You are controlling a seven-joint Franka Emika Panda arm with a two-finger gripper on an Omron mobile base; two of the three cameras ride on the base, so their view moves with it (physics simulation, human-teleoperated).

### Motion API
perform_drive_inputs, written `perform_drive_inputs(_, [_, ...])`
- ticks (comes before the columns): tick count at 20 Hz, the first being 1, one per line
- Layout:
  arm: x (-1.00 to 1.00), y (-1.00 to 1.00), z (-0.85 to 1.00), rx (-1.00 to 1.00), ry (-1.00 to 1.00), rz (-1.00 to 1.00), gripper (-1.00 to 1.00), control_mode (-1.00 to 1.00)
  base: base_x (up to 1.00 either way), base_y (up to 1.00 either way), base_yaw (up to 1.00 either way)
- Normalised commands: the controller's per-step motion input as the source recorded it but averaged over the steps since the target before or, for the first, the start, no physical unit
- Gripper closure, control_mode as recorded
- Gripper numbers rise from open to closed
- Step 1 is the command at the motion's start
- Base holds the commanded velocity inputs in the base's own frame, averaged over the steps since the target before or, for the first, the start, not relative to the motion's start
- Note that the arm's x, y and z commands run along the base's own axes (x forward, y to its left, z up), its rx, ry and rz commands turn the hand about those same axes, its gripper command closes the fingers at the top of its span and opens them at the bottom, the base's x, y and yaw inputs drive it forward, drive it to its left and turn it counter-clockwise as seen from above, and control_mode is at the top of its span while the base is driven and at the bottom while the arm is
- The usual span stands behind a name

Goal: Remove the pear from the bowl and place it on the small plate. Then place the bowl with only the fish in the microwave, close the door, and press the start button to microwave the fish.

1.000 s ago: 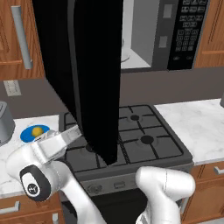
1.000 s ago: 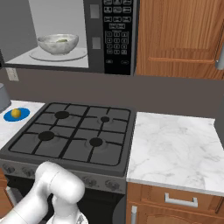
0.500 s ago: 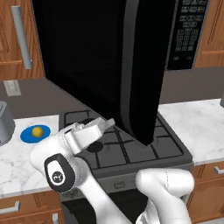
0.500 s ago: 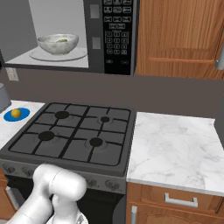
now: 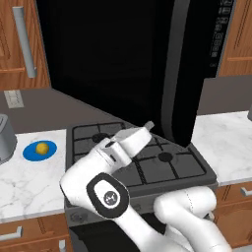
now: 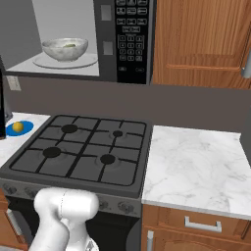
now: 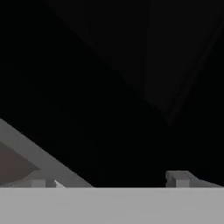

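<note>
Door (image 5: 123,64) hangs part-swung over the stove; big, stiff, glossy, so we'd push flat near its free edge, no pinching. Claw (image 7: 111,179) spread wide, holding nothing, right at it.

door (image 5: 118,64): swung further toward closed | arm: pushed forward behind it

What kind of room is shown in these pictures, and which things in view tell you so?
It looks like a home kitchen, rendered rather than real. A gas stove sits between marble counters, a black microwave hangs above it with a bowl inside, and brown wooden cabinets line the wall.
</note>
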Motion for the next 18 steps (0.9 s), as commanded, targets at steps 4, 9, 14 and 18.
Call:
perform_drive_inputs(4, [0.18, -0.4, 0.19, 0.0, 0.29, 0.53, -1.0, -1.0, 0.0, 0.0, 0.0])
perform_drive_inputs(9, [0.27, -0.24, 0.25, 0.0, 0.36, 0.51, -1.0, -1.0, 0.0, 0.0, 0.0])
perform_drive_inputs(14, [0.44, -0.1, 0.27, 0.0, 0.39, 0.46, -1.0, -1.0, 0.0, 0.0, 0.0])
perform_drive_inputs(18, [0.57, -0.08, 0.21, 0.0, 0.39, 0.44, -1.0, -1.0, 0.0, 0.0, 0.0])
